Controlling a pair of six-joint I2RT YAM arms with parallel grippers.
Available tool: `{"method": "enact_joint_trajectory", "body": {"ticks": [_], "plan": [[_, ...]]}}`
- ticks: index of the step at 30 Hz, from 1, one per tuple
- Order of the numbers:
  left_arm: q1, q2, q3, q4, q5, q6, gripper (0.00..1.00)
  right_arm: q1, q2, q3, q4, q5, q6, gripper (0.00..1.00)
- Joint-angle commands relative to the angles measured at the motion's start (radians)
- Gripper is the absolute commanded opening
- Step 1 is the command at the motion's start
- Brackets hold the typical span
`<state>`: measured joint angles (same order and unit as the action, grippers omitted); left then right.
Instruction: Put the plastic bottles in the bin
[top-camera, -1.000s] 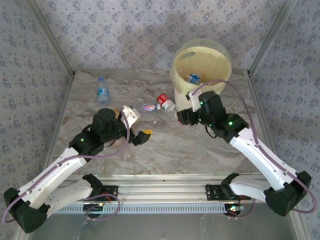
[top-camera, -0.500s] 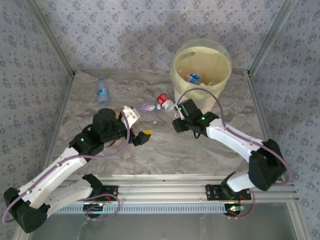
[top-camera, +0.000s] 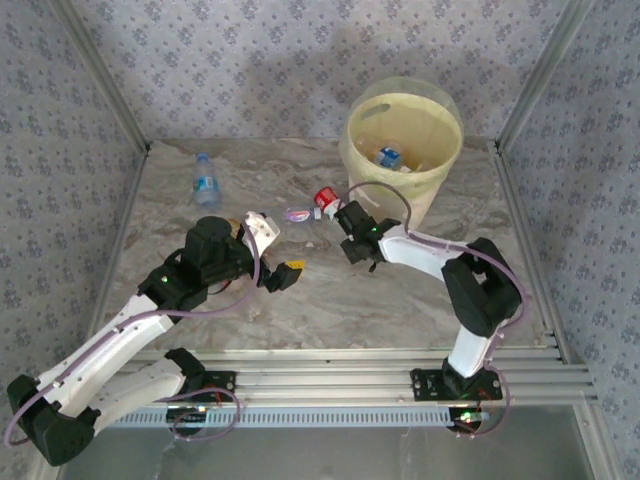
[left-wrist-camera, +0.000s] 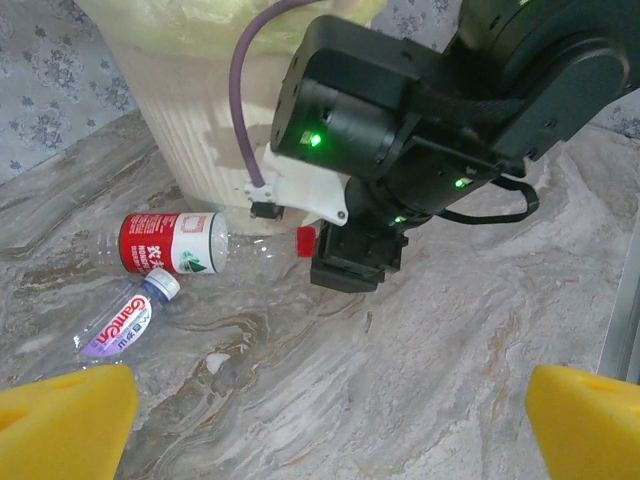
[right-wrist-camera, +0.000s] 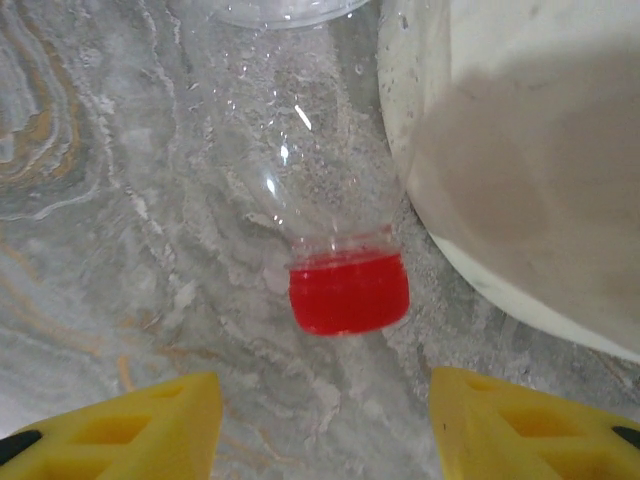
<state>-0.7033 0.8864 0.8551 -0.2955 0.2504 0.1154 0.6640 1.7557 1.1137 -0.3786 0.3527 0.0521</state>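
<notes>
One pale-yellow bin (top-camera: 430, 180) stands at the upper right of the overhead view with a blue-labelled bottle (top-camera: 388, 156) already inside. The right gripper (top-camera: 350, 238) reaches to the bin's lower left, low over the marbled table (top-camera: 400, 300). That seems the natural approach, since the red-labelled bottle (top-camera: 329, 203) lies on its side right against the bin wall. The left gripper (top-camera: 278, 247) hovers left of centre, spread wide and holding nothing, likely waiting its turn. A purple-labelled bottle (top-camera: 298, 214) lies just beside the red one, and another blue-labelled bottle (top-camera: 205, 181) lies well apart at the upper left.

Overhead, the arm hides the grasp. The right wrist view gives it: yellow fingertips (right-wrist-camera: 120, 425) flank the red cap (right-wrist-camera: 349, 292) with table visible on both sides, so the jaws are parted and grip nothing. The left wrist view shows the bottle's full length, with its cap (left-wrist-camera: 305, 241) at the right gripper (left-wrist-camera: 355, 265).
</notes>
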Motion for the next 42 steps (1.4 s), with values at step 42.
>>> {"method": "enact_joint_trajectory", "body": {"ticks": [42], "plan": [[-0.007,-0.019,0.040,0.003,0.008,0.001,1.00,0.055,0.119,0.165,0.012,0.155,-0.093,0.32]]}}
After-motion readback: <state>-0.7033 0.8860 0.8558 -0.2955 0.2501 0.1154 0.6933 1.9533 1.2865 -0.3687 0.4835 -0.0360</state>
